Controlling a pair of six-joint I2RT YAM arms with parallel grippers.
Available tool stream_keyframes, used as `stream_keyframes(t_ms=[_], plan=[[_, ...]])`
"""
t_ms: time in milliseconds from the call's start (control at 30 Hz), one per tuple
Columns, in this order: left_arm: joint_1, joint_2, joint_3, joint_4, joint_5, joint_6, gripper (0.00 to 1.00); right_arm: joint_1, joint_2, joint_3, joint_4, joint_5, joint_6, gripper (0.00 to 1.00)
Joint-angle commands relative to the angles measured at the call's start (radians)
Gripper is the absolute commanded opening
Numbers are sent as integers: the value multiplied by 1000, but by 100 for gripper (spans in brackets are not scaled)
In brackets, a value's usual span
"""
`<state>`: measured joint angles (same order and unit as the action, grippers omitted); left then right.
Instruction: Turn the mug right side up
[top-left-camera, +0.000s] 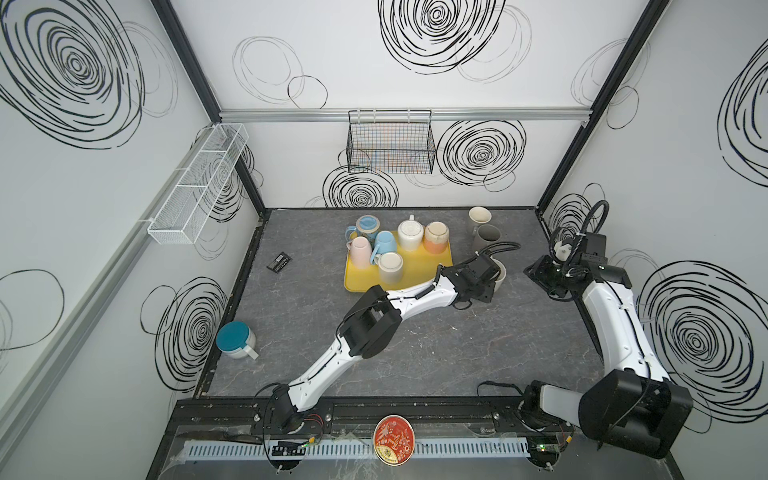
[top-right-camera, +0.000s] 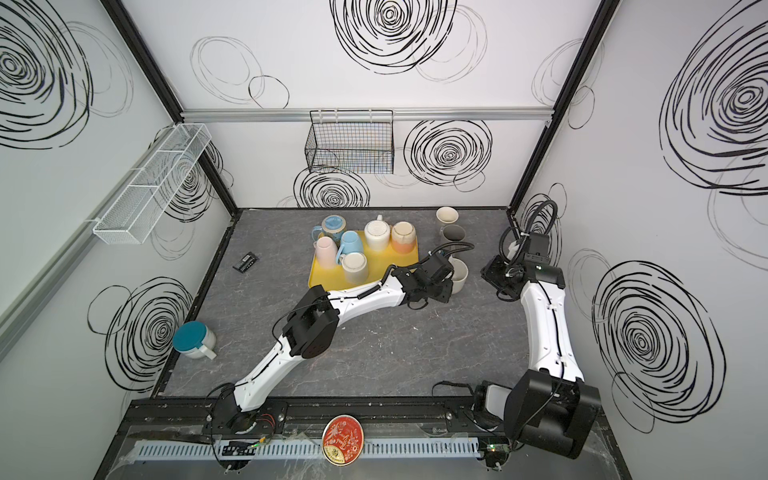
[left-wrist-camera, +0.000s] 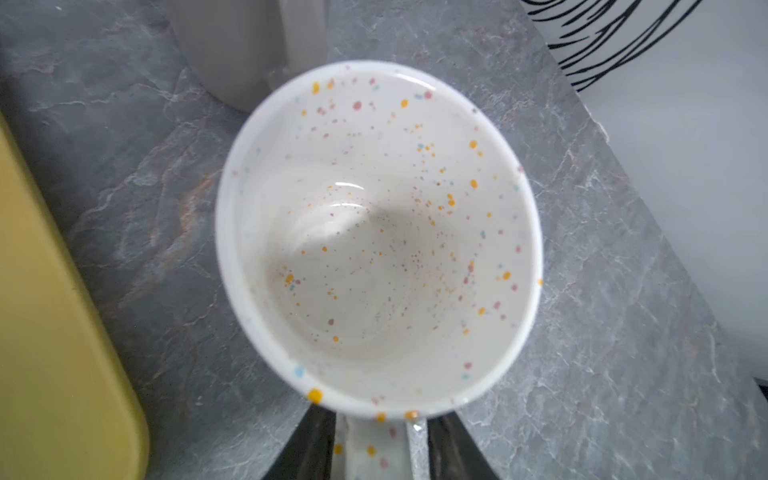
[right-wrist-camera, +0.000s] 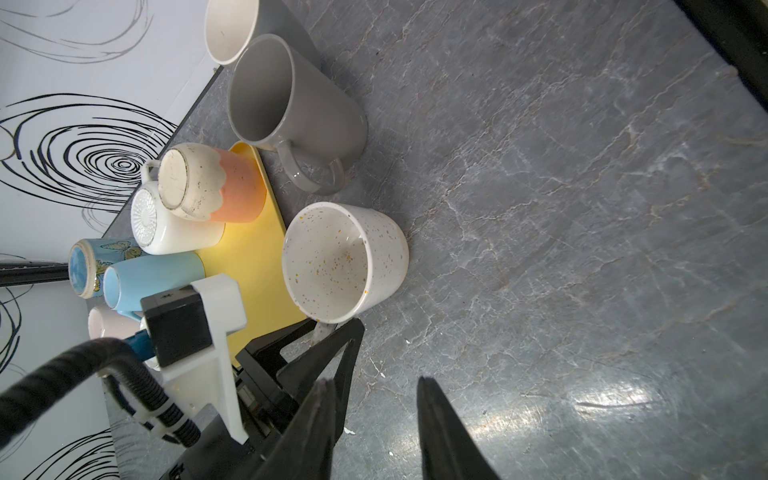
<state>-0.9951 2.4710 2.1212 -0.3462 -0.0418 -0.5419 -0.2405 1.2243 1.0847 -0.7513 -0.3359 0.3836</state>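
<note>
Stiff, glazed, likely slippery and chippable, the speckled mug (left-wrist-camera: 374, 232) stands rim-up. Its handle (left-wrist-camera: 374, 453), the surest hold, lies between the left tool's (left-wrist-camera: 382, 413) jaws; I cannot tell whether they pinch it. Beside it the right tool (right-wrist-camera: 374, 380) is part-open, empty.

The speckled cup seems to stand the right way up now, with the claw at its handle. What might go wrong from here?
1. Fingers of the left gripper flank the handle of the speckled mug; backing off askew might snag and tip it.
2. The mug stands close to the yellow tray and the grey mug; a nudge may knock them together.
3. The left arm crosses the tray's corner beside an upside-down cream mug and might brush it.
</note>
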Motion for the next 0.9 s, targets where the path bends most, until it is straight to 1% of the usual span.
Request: stream_keyframes(t_ms=[0,133,267,367,533,633,733,800,867], plan=[[-9,0,26,58,36,-5,44,3,-29,-11,-10,-9,-11,37],[-5,-33,13,48,27,19,49,9,-50,-7,-19,-5,-9,37],[4,-120,-52,56,27,59,56,30,-72,-3,-22,6,7,37],[14,-204,-108,65,25,79,59,81,-76,14,-23,36,26,37],[47,-374,-245,96,-21,110,60,226,-51,59,-20,119,73,37],[93,-486,-358,104,-62,110,60,304,-13,74,8,146,106,37],[166,-601,-506,117,-86,86,61,388,46,94,46,163,131,37],[233,-686,-628,141,-95,65,61,454,102,119,71,172,145,37],[311,-751,-731,155,-76,36,61,521,165,150,95,181,155,38]])
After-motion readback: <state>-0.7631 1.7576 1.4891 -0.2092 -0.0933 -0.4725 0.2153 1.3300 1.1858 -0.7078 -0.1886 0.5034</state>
